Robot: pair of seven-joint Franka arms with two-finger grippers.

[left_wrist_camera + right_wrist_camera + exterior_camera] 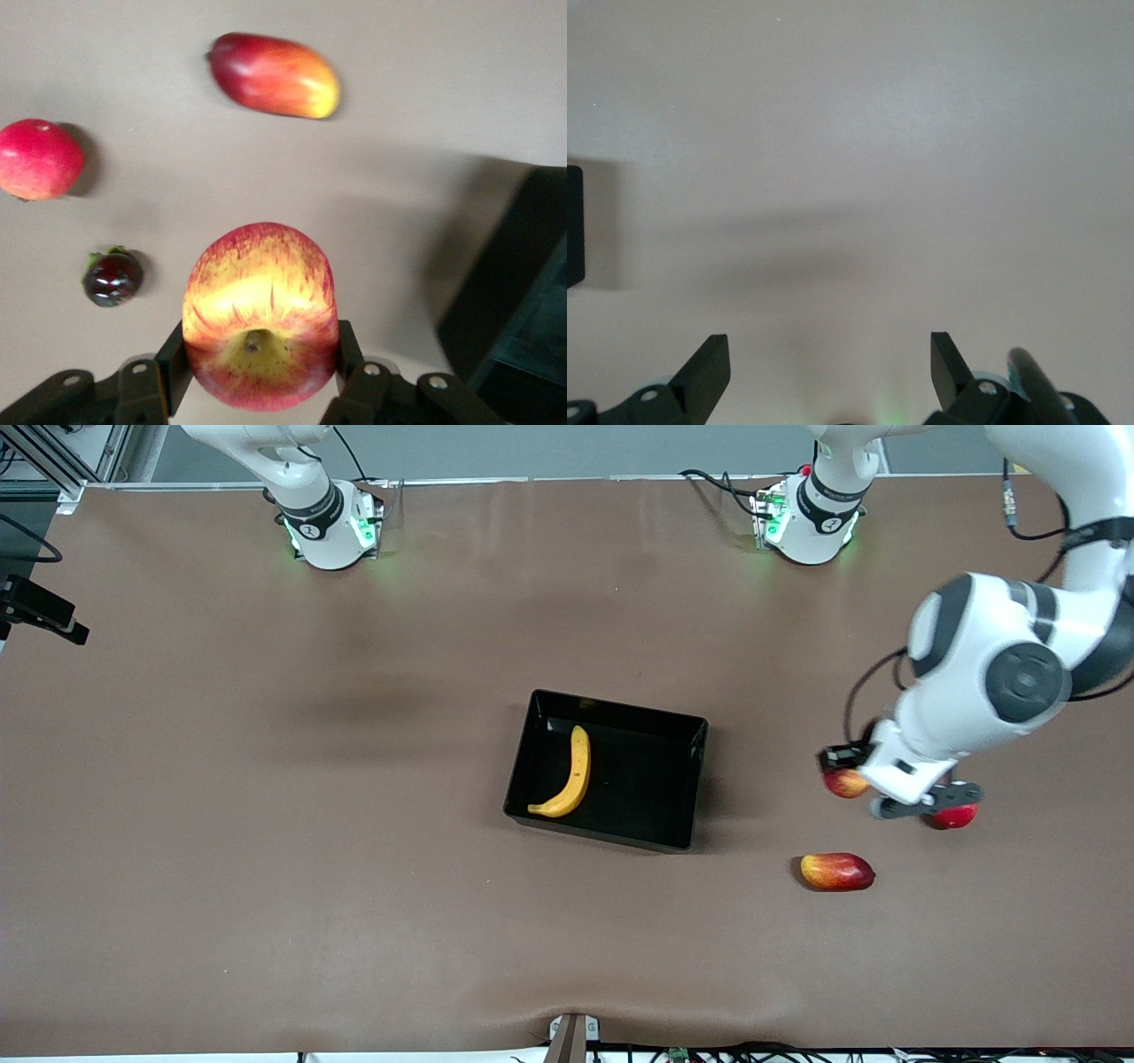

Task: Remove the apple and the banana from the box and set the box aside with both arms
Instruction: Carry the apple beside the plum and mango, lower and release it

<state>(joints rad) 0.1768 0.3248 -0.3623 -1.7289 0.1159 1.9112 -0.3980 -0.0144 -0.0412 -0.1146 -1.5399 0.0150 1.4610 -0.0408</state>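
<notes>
Left wrist view alone shows the left claw (257,376) gripping the apple (259,310); the right claw (830,372) gapes empty.

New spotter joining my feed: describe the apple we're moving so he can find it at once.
Start at the black box mid-table with the banana in it, then look toward the left arm's end of the table. There the left gripper holds the apple between its fingers. It is the only fruit gripped, red streaked with yellow, unlike the oblong mango and the plain red fruit.
</notes>
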